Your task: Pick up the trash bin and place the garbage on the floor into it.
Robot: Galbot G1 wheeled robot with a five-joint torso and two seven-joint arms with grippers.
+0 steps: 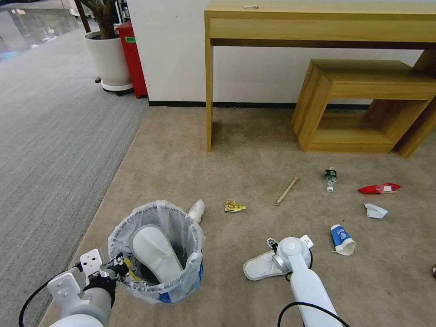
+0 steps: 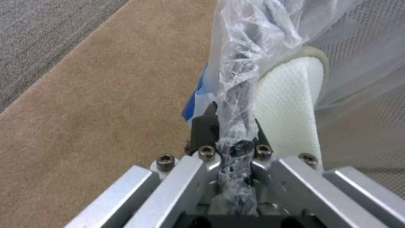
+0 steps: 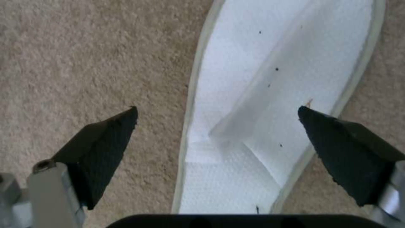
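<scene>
While spread right fingers [image 3: 109, 139] flank slipper [image 3: 270, 104], left gripper [image 2: 236, 139] clamping bin liner [image 2: 249, 63]

The left gripper [image 1: 119, 268] is pinched tight on the rim of the trash bin [image 1: 181, 284], with the left arm low beside it. On the bin's other side, the right gripper [image 3: 217, 126] hangs pointing down, its fingers [image 3: 109, 133] spread wide apart.

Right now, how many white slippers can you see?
2. One slipper stands in the trash bin; the other slipper lies on the carpet under the open right gripper.
</scene>
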